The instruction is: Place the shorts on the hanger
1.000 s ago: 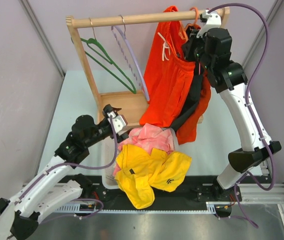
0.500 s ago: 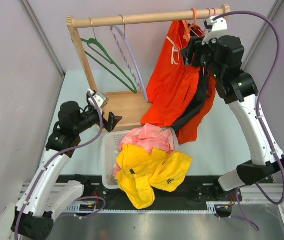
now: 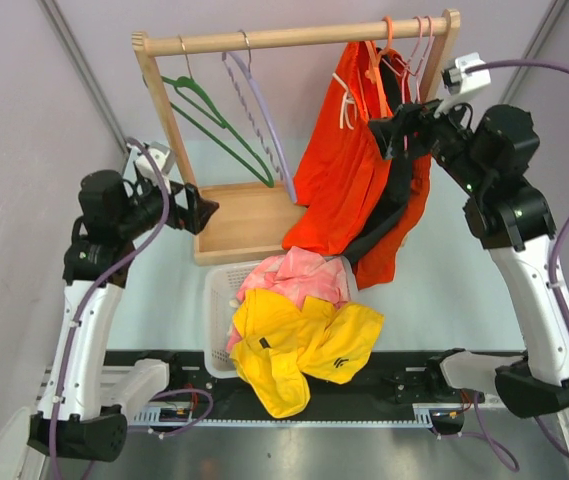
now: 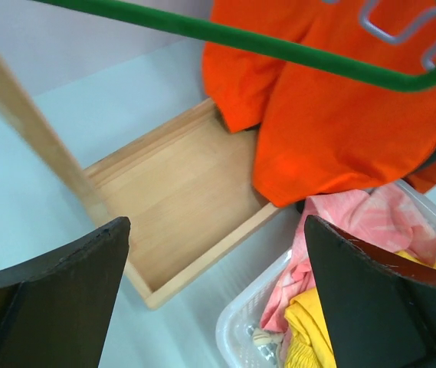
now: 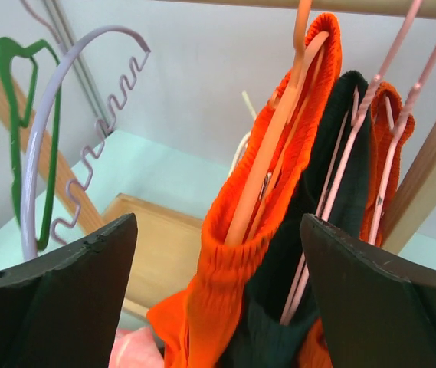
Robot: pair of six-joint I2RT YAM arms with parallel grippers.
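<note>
Since the shorts [image 3: 349,150] drape over the hanger [image 5: 275,146], whose hook sits on the rail [image 3: 264,40] near its right end, the job looks finished; only pulling clear seems left. The right pincer [image 3: 394,132] gapes empty just below the rail, beside them; the left pincer [image 3: 199,207] gapes empty, well below its left end.
</note>
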